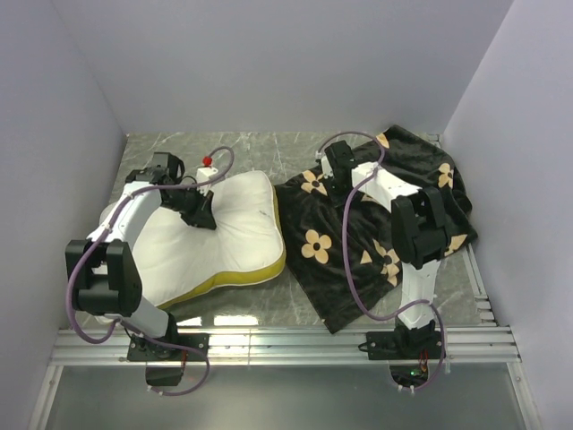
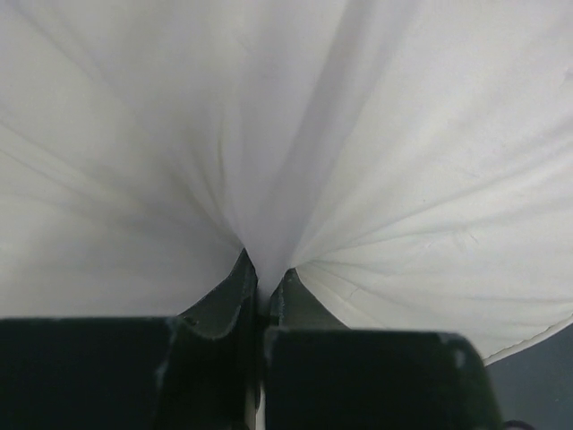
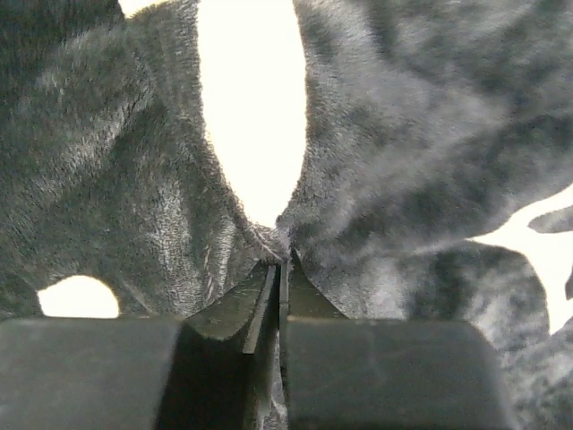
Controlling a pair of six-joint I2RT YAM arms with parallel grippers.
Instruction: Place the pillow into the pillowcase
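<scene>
The white pillow (image 1: 224, 237) with a yellow-olive side band lies on the left half of the table. My left gripper (image 1: 202, 215) is shut on a pinch of the pillow (image 2: 376, 152) near its top middle; white folds radiate from the left gripper (image 2: 265, 279). The black pillowcase (image 1: 358, 237) with tan flowers lies crumpled on the right, its left edge touching the pillow. My right gripper (image 1: 338, 170) presses into its upper left part. Seen from the right wrist, the right gripper (image 3: 283, 260) is shut on a fold of pillowcase (image 3: 421, 134) pile.
A small white part with a red top (image 1: 208, 164) is fixed to the left arm near its gripper. Grey walls close in the marble table (image 1: 260, 309) on three sides. A metal rail (image 1: 286, 345) runs along the near edge.
</scene>
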